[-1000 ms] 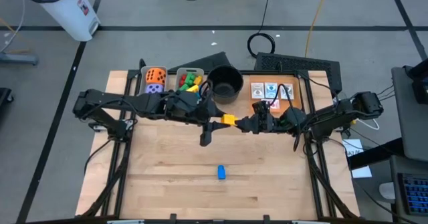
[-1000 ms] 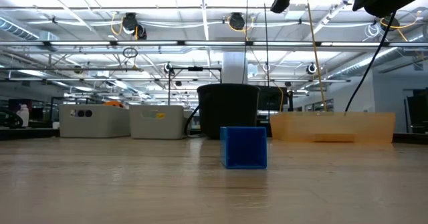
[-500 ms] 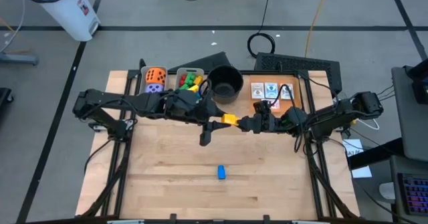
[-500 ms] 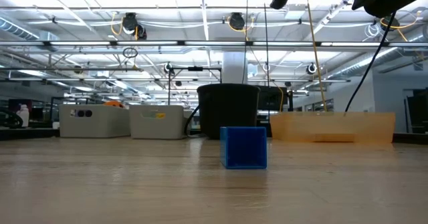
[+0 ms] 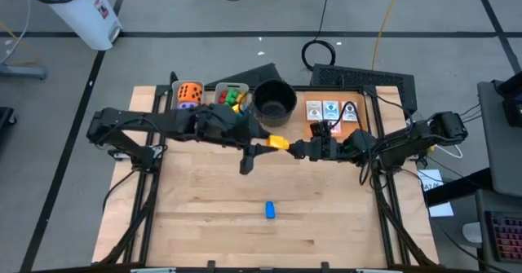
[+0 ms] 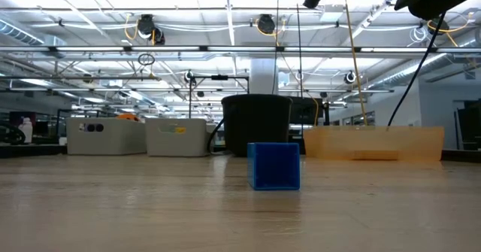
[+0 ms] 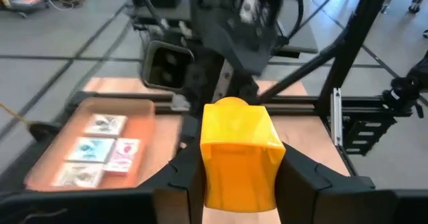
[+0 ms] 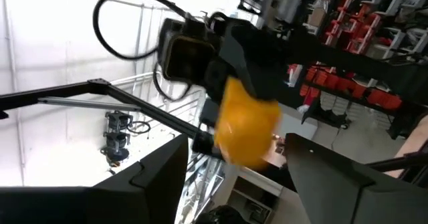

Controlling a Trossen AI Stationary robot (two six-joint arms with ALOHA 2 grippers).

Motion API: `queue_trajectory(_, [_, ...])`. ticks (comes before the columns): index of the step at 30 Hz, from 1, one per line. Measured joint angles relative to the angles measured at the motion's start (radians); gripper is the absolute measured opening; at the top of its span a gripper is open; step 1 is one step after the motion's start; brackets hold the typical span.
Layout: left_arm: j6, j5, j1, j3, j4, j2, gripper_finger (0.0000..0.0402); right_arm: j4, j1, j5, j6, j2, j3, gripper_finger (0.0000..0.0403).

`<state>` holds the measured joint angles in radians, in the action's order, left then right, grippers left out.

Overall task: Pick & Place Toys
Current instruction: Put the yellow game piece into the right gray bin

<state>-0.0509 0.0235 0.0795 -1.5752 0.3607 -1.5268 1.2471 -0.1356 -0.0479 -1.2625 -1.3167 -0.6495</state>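
R fingers (image 8: pixel 234 164) released; yellow block (image 7: pixel 239 150) in L fingers (image 7: pixel 241 177).

The yellow block (image 7: pixel 239 150) between my matt black plastic left fingers (image 7: pixel 302 177) looks smooth and slightly glossy. Near the front edge of the pale, grained wooden table (image 5: pixel 326 216), the blue block (image 5: pixel 270 210) shows smooth plastic. The black pot (image 5: pixel 274 101) looks matt.

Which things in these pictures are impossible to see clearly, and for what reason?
- Picture cards: high view, too small to read; left wrist view, blurred.
- Bin contents: low view, hidden by the bin walls.
- Right gripper: low view, cut off by the top edge.
- Yellow block: left wrist view, its sides covered by the left gripper.
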Motion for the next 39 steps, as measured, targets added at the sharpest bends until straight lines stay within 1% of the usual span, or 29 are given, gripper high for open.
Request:
queue_trajectory(2, [0.02,0.005,-0.009,-0.038,0.032,0.006,0.0132,-0.002,0.001,0.0,0.004,0.0,0.0,0.0244])
queue_trajectory(6, [0.046,0.046,-0.03,-0.106,0.166,0.017,0.0132,0.002,0.01,0.001,0.018,0.0,0.0,0.0241])
queue_trajectory(9, [0.046,0.059,-0.059,-0.13,0.252,0.017,0.0129,0.002,0.021,0.006,0.021,0.0,0.0,0.0239])
queue_trajectory(14, [0.024,0.064,-0.126,-0.137,0.391,0.017,0.0134,-0.009,0.039,0.077,0.046,0.0,0.0,0.0238])
queue_trajectory(18, [0.023,0.064,-0.195,-0.119,0.481,0.011,0.0135,-0.01,0.038,0.083,0.069,0.0,0.0,0.0238])
queue_trajectory(22, [0.033,0.064,-0.29,-0.118,0.579,-0.005,0.0128,-0.035,0.039,0.105,0.079,0.0,0.0,0.0238])
queue_trajectory(24, [0.044,0.049,-0.347,-0.118,0.626,-0.022,0.0126,-0.052,0.038,0.106,0.082,0.0,0.0,0.0238])
queue_trajectory(29, [0.094,-0.028,-0.467,-0.117,0.675,-0.096,0.0132,-0.092,0.038,0.107,0.082,0.0,0.0,0.0238])
queue_trajectory(31, [0.119,-0.044,-0.505,-0.118,0.702,-0.128,0.0134,-0.104,0.038,0.123,0.08,0.0,0.0,0.0238])
queue_trajectory(35, [0.148,-0.09,-0.571,-0.117,0.809,-0.206,0.0129,-0.108,0.038,0.184,0.078,0.0,0.0,0.0238])
queue_trajectory(39, [0.151,-0.127,-0.614,-0.117,0.874,-0.277,0.0125,-0.118,0.036,0.184,0.078,0.0,0.0,0.0238])
